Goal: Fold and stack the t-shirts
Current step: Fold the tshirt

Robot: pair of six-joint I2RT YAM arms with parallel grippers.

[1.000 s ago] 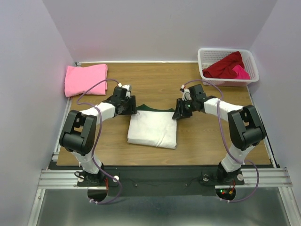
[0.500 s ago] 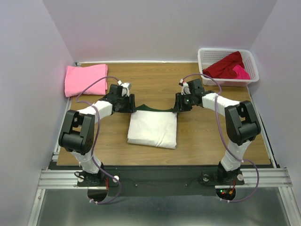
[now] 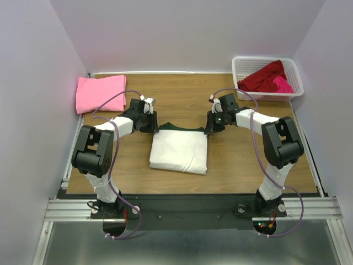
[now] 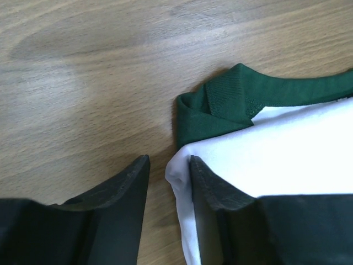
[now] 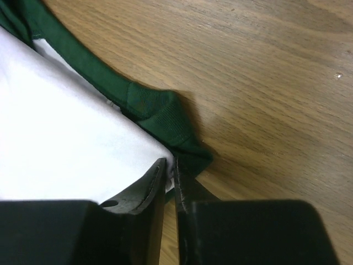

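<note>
While both far corners are being taken, the folded white t-shirt (image 3: pixel 179 152) is laid mid-surface (image 3: pixel 231 160).
One corner is pinched by the right gripper (image 5: pixel 170 168); the other is straddled by the parted left gripper (image 4: pixel 168 165). All layers should be caught.

A robotics lab test cell is what you have here.
Plain pale walls (image 3: pixel 193 33) box in your wooden table (image 3: pixel 182 94) on three sides. A left arm (image 3: pixel 94 152) and a right arm (image 3: pixel 281 146) stand at its near edge by an aluminium rail (image 3: pixel 66 208), trailing purple cables (image 3: pixel 110 101).
</note>
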